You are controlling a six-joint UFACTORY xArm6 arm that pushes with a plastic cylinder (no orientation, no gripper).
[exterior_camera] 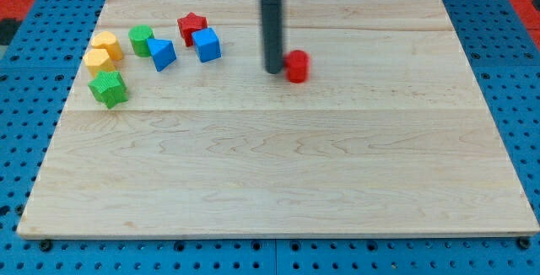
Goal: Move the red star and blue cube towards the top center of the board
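Observation:
The red star point(191, 27) lies at the upper left of the wooden board point(278, 182). The blue cube point(206, 45) touches its lower right side. My tip point(274, 71) rests on the board near the top centre, right of both blocks, about 70 px from the blue cube. A red cylinder point(297, 66) stands just right of my tip, touching or nearly touching it.
A blue triangular block point(162, 53) and a green cylinder point(141, 39) lie left of the blue cube. Further left are a yellow heart-like block point(107, 44), a yellow block point(96, 61) and a green star point(109, 88).

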